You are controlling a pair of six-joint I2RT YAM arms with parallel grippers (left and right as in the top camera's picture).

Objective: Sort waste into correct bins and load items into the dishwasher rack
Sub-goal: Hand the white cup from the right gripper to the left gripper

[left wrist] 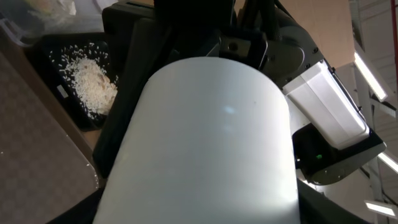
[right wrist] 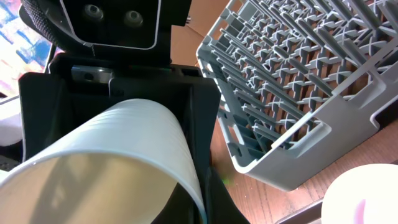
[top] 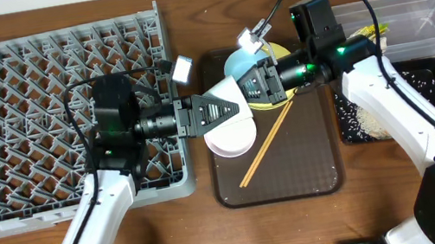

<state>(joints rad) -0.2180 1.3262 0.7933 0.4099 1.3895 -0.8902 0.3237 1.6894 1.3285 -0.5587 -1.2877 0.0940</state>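
Small white cup: held in the air over the left edge of the brown tray, between the two arms, lying roughly level with its mouth toward the right wrist camera.

Left claw: spread around the cup's sides, closing but not yet pinching it.

Right claw: just beside the cup's rim; cannot tell if it grips or stands apart.

Looks like a hand-over.

To do it well: confirm the left grip is firm before the right lets go. Then swing left to the dishwasher rack, clear of the white bowl below. Set the cup mouth-down between pegs.
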